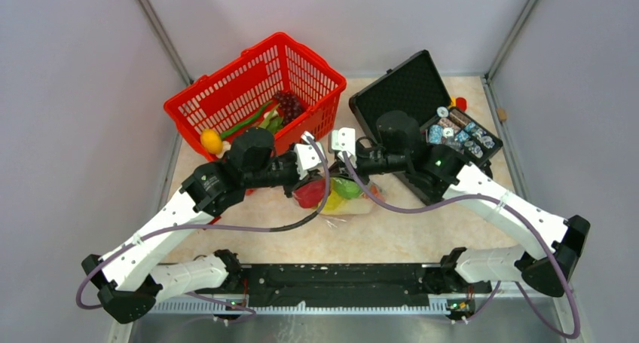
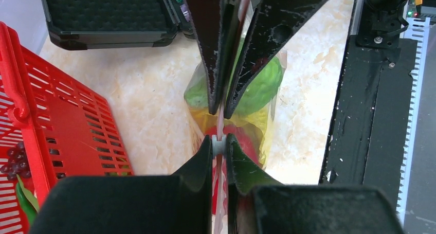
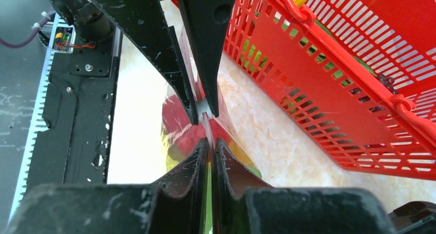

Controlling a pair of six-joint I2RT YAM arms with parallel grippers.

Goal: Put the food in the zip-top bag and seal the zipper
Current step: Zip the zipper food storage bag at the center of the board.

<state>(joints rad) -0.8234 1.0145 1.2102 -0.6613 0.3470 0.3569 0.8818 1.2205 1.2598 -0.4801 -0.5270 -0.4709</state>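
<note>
The zip-top bag (image 1: pixel 348 200) hangs in mid-table between my grippers. It holds a green round fruit (image 2: pixel 263 88), a red piece (image 2: pixel 248 145) and a yellow piece (image 2: pixel 259 122). My left gripper (image 2: pixel 219 143) is shut on the pale pink zipper (image 2: pixel 220 125), pinching a small pale slider on it. My right gripper (image 3: pixel 210 143) is shut on the same strip (image 3: pixel 207 126), tip to tip with the left one. In the top view the left gripper (image 1: pixel 319 179) and the right gripper (image 1: pixel 336 171) meet above the bag. Dark grapes (image 1: pixel 288 103), green pods (image 1: pixel 252 120) and a yellow piece (image 1: pixel 211 141) lie in the basket.
The red mesh basket (image 1: pixel 226 87) stands at the back left, close to the left arm. An open black hard case (image 1: pixel 399 87) with poker chips (image 1: pixel 460 132) stands at the back right. A black rail (image 1: pixel 339 277) runs along the near edge.
</note>
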